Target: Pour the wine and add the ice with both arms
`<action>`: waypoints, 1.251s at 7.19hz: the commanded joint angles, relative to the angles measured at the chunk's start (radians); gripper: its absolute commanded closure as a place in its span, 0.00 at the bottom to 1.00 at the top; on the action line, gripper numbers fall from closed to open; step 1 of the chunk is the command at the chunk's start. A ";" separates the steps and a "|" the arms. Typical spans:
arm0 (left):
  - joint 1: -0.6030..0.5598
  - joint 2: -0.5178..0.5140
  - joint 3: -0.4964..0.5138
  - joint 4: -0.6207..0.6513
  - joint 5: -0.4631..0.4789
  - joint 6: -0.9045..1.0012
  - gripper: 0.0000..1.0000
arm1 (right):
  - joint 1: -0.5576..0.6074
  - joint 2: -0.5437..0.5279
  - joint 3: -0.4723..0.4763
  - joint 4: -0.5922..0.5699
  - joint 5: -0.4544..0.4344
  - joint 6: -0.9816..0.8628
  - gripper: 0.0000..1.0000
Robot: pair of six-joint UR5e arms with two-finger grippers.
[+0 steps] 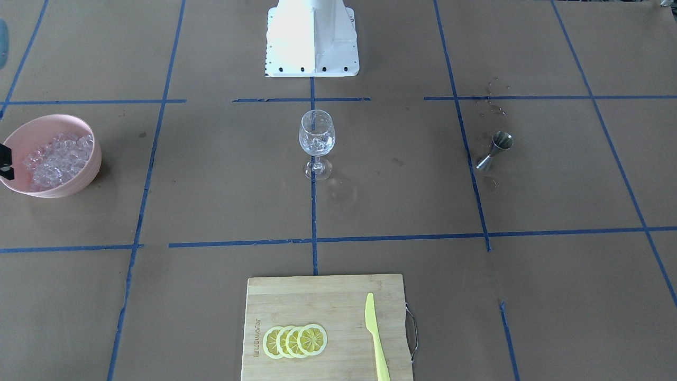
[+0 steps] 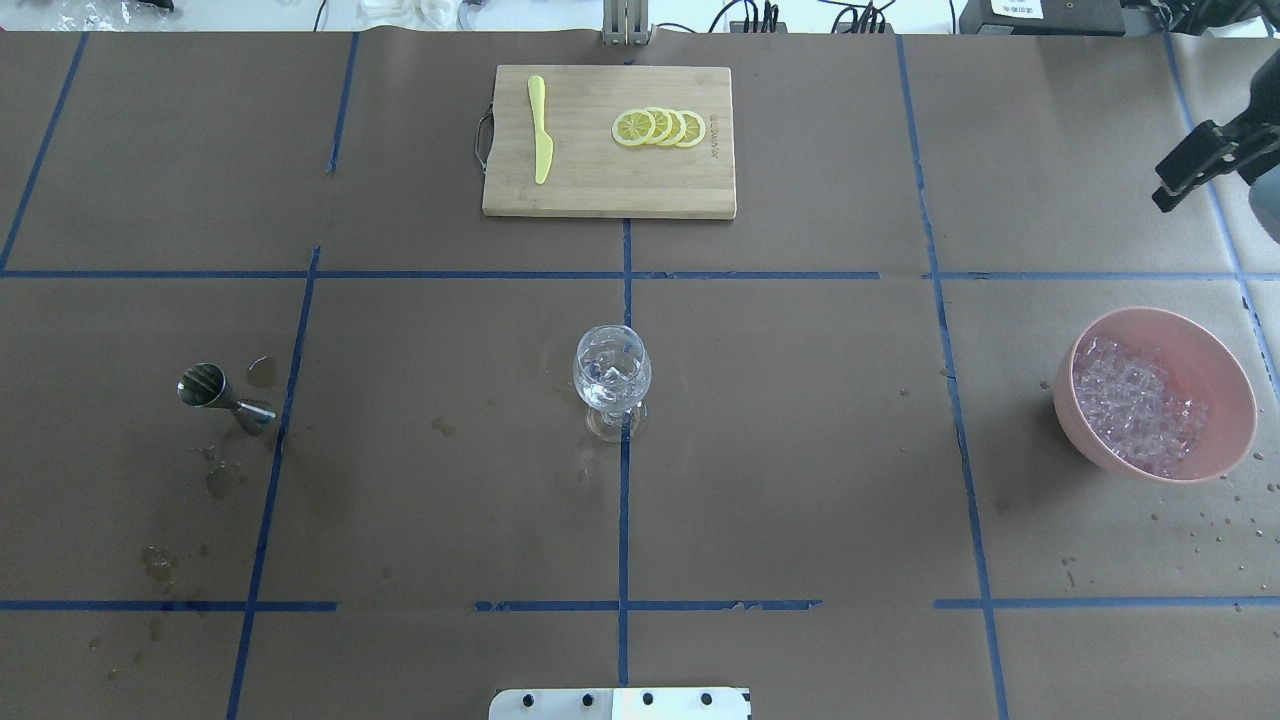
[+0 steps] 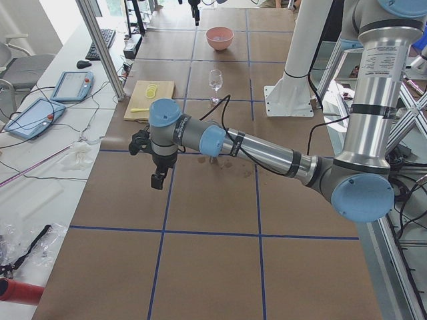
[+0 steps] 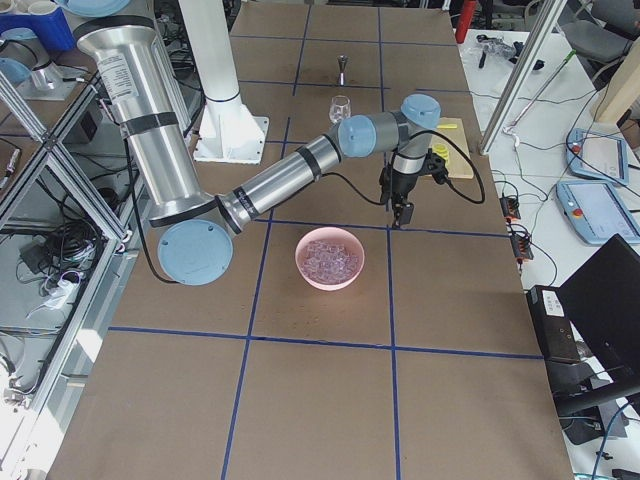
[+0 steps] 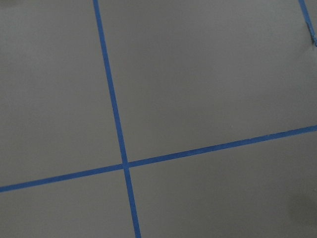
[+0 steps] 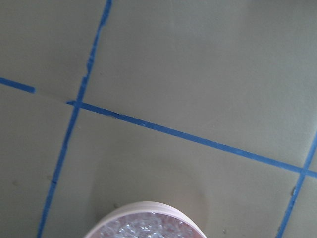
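A clear stemmed glass (image 1: 316, 138) stands upright at the table's middle, with some clear ice inside it. It also shows in the overhead view (image 2: 612, 378). The heap of ice (image 2: 1140, 400) fills a pink bowl (image 2: 1215, 365) on the robot's right. My right gripper (image 2: 1168, 192) hangs beyond the bowl, above bare table. Its two black tips show apart at the overhead view's right edge, and it holds nothing. My left gripper (image 3: 157, 181) shows only in the exterior left view, over bare table far from the glass. It is open.
A steel jigger (image 2: 225, 397) stands on the robot's left among wet spots. A bamboo cutting board (image 2: 600, 190) at the far edge carries a yellow knife (image 2: 540, 130) and lemon slices (image 2: 660, 127). The white pedestal (image 1: 312, 37) is at the robot's base.
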 commanded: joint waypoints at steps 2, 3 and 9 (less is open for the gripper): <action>-0.014 0.025 0.016 0.028 0.006 -0.001 0.00 | 0.098 -0.074 -0.074 0.088 0.023 -0.079 0.00; -0.014 0.025 0.031 0.027 0.008 0.001 0.00 | 0.121 -0.074 -0.129 0.195 0.020 -0.065 0.00; -0.014 0.011 0.083 0.019 0.005 0.001 0.00 | 0.321 -0.122 -0.333 0.271 0.170 -0.052 0.00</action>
